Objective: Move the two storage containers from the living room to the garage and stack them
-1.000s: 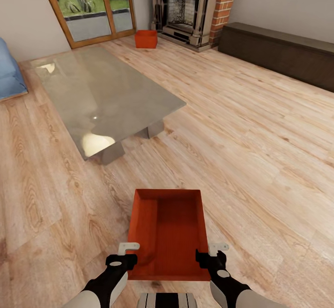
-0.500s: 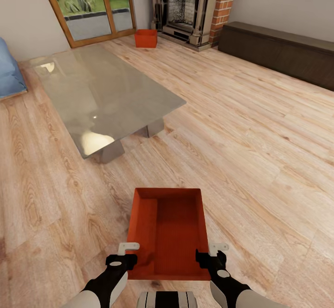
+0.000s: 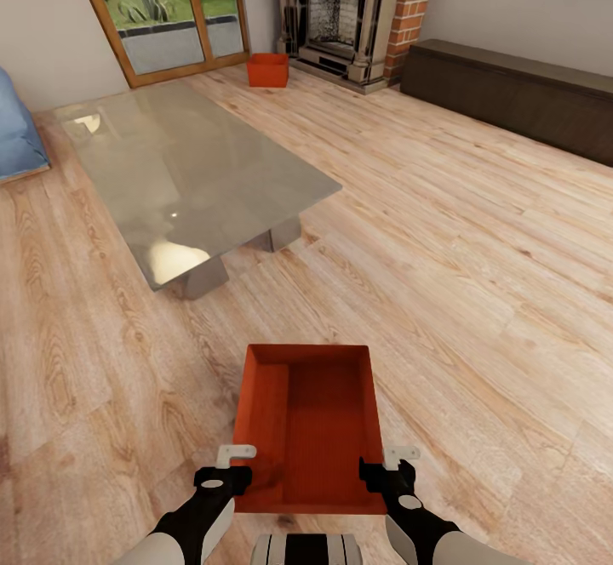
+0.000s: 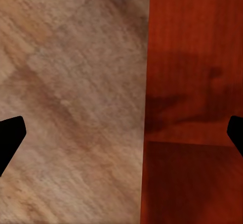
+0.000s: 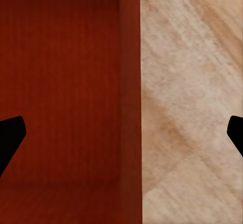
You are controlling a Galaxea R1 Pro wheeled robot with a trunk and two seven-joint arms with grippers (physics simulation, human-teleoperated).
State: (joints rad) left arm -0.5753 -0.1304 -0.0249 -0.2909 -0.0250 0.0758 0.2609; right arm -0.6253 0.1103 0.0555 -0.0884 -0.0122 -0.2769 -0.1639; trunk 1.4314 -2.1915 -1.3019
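Note:
One orange-red storage container (image 3: 311, 429) sits on the light wood planks of the living room, just in front of me, its open top facing up. My left gripper (image 3: 237, 467) hangs open over the container's left wall (image 4: 152, 57), one fingertip (image 4: 10, 135) outside and the other over the inside. My right gripper (image 3: 385, 467) is open astride the right wall (image 5: 130, 82) in the same way. The second storage container (image 3: 267, 70) stands far off by the brick fireplace (image 3: 340, 12). The garage and its floor are out of view.
A grey glass-topped low table (image 3: 187, 165) stands ahead on the left. A dark low bench (image 3: 511, 97) runs along the right wall. Wood-framed glass doors (image 3: 162, 12) are at the back left, with a blue cushion (image 3: 17, 135) at the left edge. Open wood floor lies to the right.
The whole picture has shifted up by a few pixels, so the camera moved slightly. Both grippers keep the same place over the container's walls.

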